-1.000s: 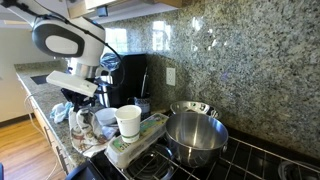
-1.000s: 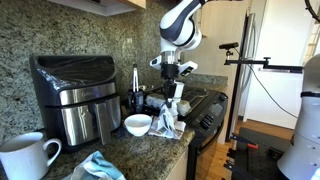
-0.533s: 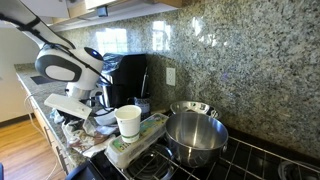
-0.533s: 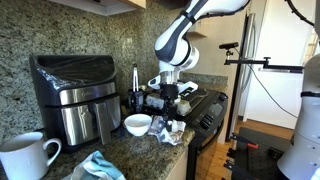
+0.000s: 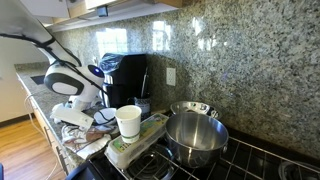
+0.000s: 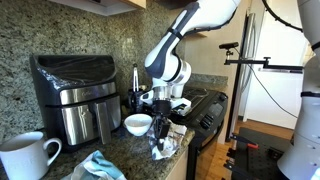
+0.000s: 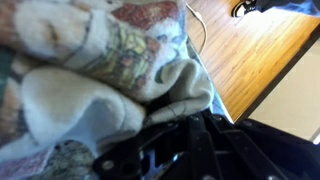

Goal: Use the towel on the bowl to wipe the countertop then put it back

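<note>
Gripper (image 5: 78, 122) is shut tight on the towel (image 5: 88, 137), and in an exterior view I have it low in front of the air fryer (image 5: 128, 75), out toward the counter's front edge. The towel lies crumpled on the countertop under my fingers. The bowl (image 5: 195, 138) sits on the countertop, right beside the air fryer (that is where the cloth must end up).

From the opposite exterior view, my gripper (image 6: 160, 124) is beside the air fryer (image 6: 70, 95), toward the stove, with the towel (image 6: 166, 143) directly below it and touching the countertop (image 6: 125, 152). The bunch lies low and spread out on the stone under my fingers. I cannot read any flat long axis, and the bowl is visible here.

At the wrist, the towel (image 7: 90, 60) fills most of the frame in thick folds pressed against my fingers, with wooden floor (image 7: 250, 50) showing past it and no air fryer in sight. I judge the wipe turns on this: cloth beneath me, stone beneath the cloth, so I would sweep sideways along the front edge, not downward.
</note>
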{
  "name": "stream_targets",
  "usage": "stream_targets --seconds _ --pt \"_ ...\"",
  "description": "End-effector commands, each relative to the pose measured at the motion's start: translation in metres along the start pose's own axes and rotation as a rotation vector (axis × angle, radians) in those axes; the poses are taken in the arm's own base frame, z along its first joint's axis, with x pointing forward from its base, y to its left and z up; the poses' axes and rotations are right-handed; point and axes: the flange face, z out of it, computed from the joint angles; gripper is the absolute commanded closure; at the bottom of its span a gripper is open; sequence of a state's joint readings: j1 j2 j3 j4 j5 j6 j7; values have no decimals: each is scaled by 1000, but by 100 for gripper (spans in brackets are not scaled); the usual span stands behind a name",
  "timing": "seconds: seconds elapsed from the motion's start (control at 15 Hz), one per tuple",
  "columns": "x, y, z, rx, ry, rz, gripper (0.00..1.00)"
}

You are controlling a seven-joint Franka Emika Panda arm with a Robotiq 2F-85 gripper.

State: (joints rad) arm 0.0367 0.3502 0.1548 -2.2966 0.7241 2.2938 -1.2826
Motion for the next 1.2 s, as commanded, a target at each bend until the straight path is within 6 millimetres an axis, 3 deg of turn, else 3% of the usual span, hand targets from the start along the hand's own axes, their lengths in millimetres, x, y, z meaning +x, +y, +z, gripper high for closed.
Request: stream_targets --seconds 0.0,0.33,0.53,0.73,1.13 --pt "-7 22 -15 -70 22 37 96" --pt "-47 41 -42 -190 1 150 96" --pt "-61 42 -43 -180 -33 204 96" --pt "-49 33 -25 -102 -35 163 96" --pt "15 5 13 5 -18 -29 96"
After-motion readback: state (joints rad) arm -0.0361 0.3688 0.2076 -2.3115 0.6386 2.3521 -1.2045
